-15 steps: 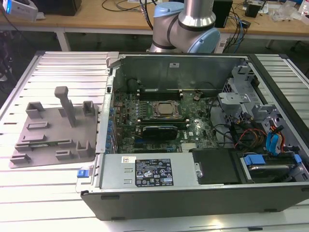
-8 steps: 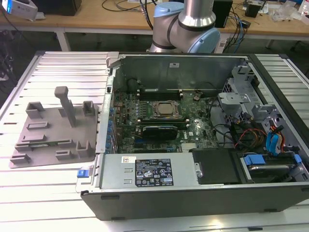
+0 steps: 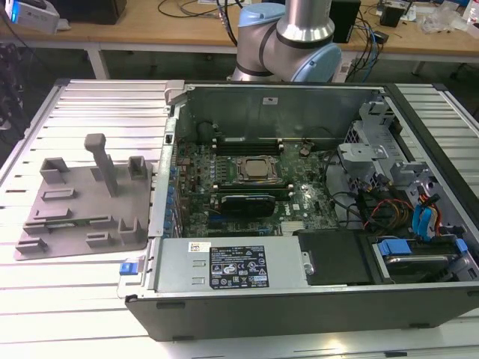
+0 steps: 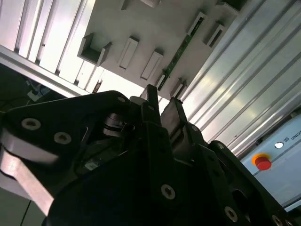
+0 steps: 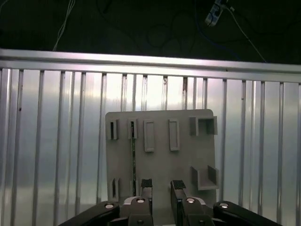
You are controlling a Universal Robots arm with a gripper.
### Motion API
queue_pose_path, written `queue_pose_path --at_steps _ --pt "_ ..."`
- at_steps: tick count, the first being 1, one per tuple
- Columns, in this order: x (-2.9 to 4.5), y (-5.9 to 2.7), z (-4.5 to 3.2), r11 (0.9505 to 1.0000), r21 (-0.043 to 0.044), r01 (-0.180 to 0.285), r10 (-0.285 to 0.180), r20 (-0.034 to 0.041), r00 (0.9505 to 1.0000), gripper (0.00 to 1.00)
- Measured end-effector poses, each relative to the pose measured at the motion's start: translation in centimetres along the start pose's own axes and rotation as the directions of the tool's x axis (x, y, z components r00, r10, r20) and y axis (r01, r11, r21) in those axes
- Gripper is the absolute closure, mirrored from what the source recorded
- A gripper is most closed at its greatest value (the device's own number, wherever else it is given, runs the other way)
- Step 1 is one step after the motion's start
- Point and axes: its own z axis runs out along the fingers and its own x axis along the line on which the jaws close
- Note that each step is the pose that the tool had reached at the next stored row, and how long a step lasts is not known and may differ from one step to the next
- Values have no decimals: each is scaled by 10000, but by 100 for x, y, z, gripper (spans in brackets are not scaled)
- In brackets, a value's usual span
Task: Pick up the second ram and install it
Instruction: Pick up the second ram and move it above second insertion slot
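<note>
The second ram (image 5: 133, 157) is a thin dark stick standing on edge in the slotted blocks of the grey plastic plate (image 5: 188, 150). It shows green in the second wrist view (image 4: 182, 47), and as a faint green line on the plate (image 3: 78, 221) in the exterior view. In both wrist views my gripper (image 5: 161, 186) hangs well above the plate, a little to one side of the stick. Its two black fingers (image 4: 150, 96) stand slightly apart with nothing between them.
The plate (image 3: 67, 202) lies on a ribbed metal table (image 3: 90, 105), at the exterior view's left of an open computer case (image 3: 299, 187). Inside are the motherboard, a silver processor (image 3: 258, 170) and cables. A grey post (image 3: 105, 161) rises from the plate. A red button (image 4: 262, 162) sits past the table edge.
</note>
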Motion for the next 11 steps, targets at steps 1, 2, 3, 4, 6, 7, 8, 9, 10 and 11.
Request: queue_pose_path --at_steps 1,2,3,4,6,7,8,9,10,11 --pt "0 0 7 9998 4 -181 181 6 9998 72" --pt "0 0 11 9989 10 -461 461 16 9989 72" --pt "0 0 12 9986 12 -520 520 19 9986 72" --pt "1 0 25 9986 16 -520 520 22 9986 72" --pt "7 -2 54 9986 14 -519 519 20 9986 72" --pt "11 -2 68 9987 14 -519 519 20 9987 72" --pt "14 -2 85 9986 14 -520 520 25 9986 72" --pt "17 -2 97 9986 13 -520 520 28 9986 72" --pt "20 -3 114 9986 14 -520 520 32 9986 72" --pt "22 -3 127 9986 14 -520 520 34 9986 72"
